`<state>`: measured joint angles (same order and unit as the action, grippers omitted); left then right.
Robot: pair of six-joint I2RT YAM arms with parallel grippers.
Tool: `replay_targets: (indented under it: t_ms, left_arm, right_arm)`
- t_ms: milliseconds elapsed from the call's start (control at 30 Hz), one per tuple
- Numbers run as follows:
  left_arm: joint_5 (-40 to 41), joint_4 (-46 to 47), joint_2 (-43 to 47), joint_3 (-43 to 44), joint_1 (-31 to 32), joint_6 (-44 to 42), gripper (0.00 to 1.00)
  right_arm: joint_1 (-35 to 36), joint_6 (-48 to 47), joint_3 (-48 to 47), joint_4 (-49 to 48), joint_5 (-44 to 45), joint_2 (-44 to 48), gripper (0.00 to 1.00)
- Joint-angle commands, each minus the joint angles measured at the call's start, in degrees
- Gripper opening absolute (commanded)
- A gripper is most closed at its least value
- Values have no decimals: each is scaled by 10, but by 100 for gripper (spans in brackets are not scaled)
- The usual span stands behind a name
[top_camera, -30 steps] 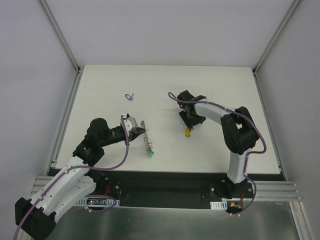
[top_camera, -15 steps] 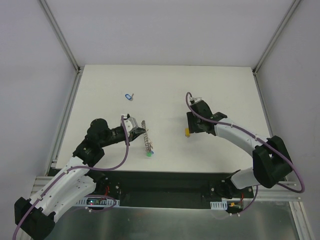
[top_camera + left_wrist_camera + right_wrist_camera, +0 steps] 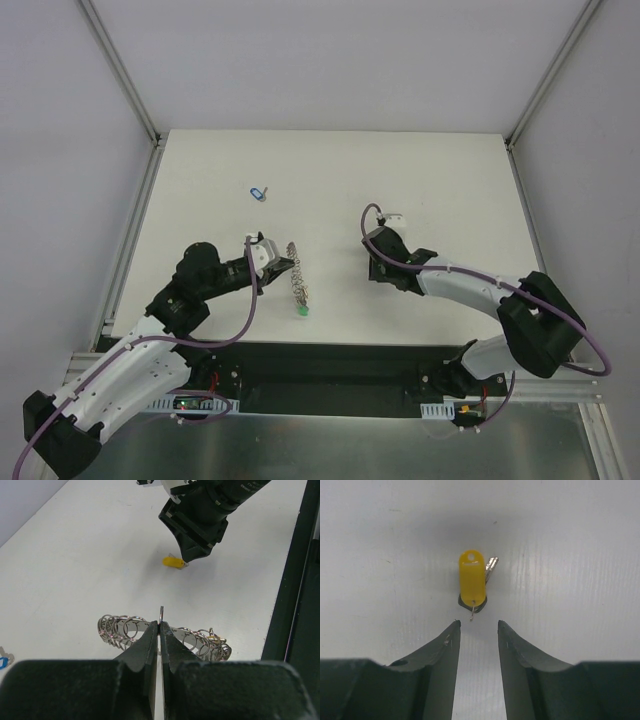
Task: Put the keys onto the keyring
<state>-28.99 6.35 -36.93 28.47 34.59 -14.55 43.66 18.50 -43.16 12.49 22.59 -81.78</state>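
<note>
**White table, two arms, one working low**

Clamping flat grey wire-looped keyring edge-up in left gripper, jaws pressed tight on its rim. Hovering right gripper over tiny yellow-tagged metal key, jaws spread, tips just short of it. Lying well apart toward far left, small blue-tagged key.

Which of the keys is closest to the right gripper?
The yellow-tagged key, lying just ahead of the open right gripper. The blue-tagged one lies far off; the green-tagged one is by the keyring.

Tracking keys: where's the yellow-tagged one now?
In the right wrist view, the yellow-tagged key lies just beyond the open right gripper, right of the keyring.
</note>
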Motion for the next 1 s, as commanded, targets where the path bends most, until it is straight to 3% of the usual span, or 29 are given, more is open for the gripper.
replay_targets:
  t_ms: [0,433,967]
  left_arm:
    - [25,20,13,23,11,-1,0]
    - [39,20,11,20,22,6,0]
    - [43,20,10,20,24,5,0]
  right_arm:
    - [18,42,4,-42,40,-14,38]
    - [40,78,41,-96,56,-55,31]
    - [39,89,45,-84,65,-63,26]
